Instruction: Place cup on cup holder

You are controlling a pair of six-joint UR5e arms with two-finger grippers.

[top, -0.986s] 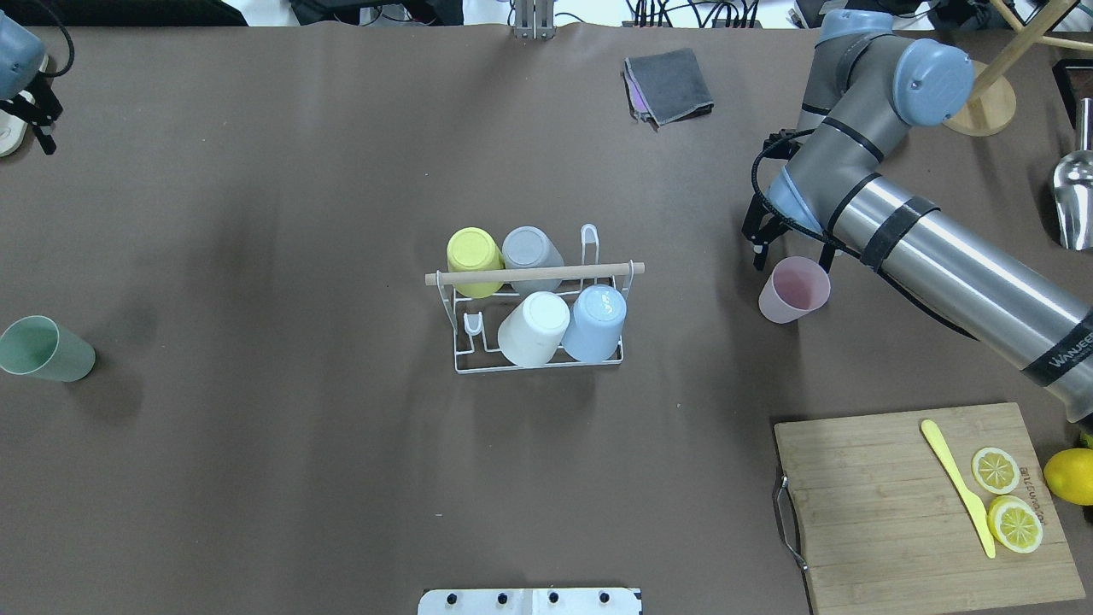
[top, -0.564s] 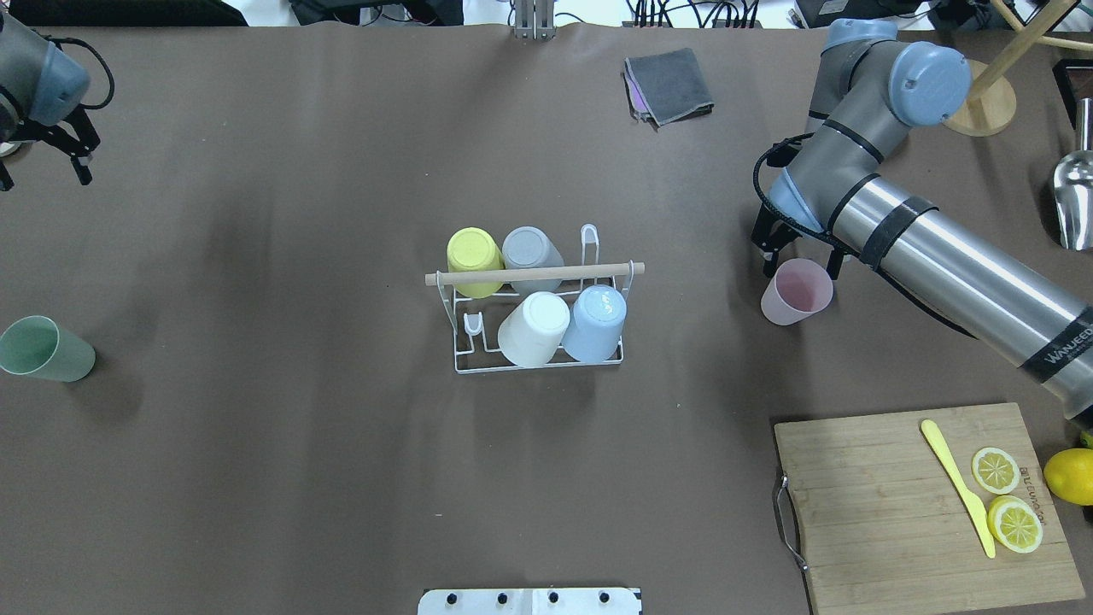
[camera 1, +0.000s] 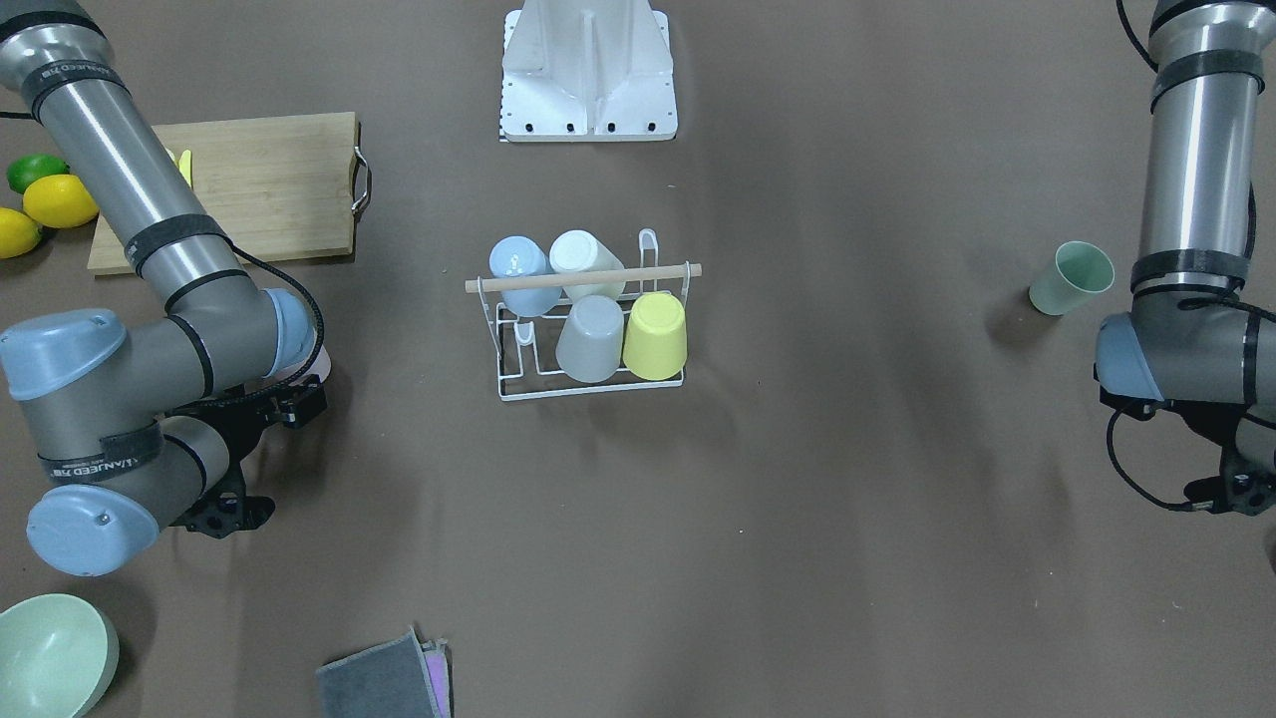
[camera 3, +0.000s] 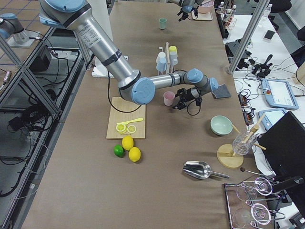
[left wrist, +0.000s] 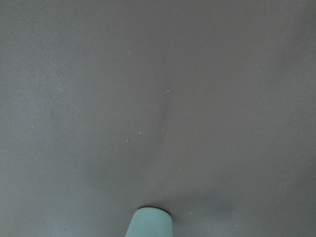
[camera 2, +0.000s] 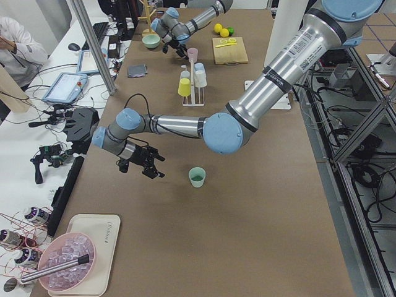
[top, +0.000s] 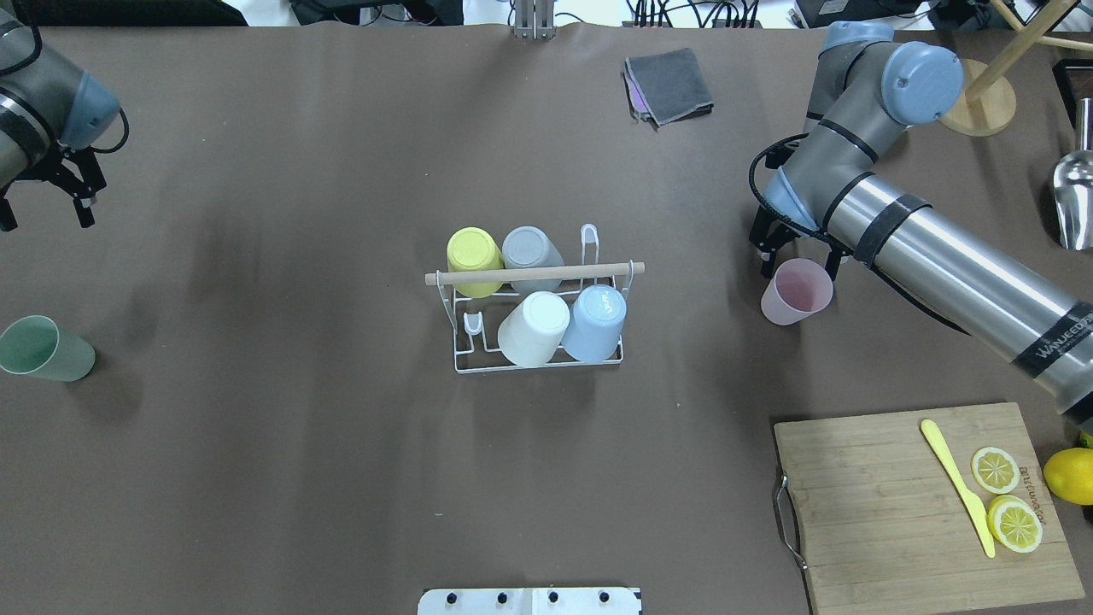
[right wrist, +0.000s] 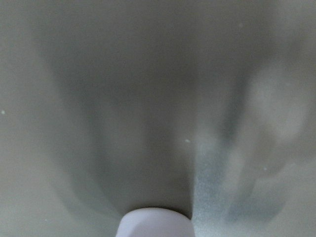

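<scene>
Brown desk (top: 341,470): cup holder (top: 472,325) at its centre, rod handle (top: 534,274) parallel to the long edges; pink cup (top: 796,292) upright, mouth up, toward the right end; right gripper (top: 798,254) spread just beside it; left gripper (top: 47,213) likewise spread.

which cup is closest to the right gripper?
The pink cup, upright by the right gripper. The green cup stands across the table; the other four are upturned on the cup holder.

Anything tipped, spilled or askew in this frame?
Nothing stands out. The yellow cup, grey cup, white cup and blue cup sit upturned on the cup holder; the pink cup and green cup stand upright, nothing spilled.
</scene>
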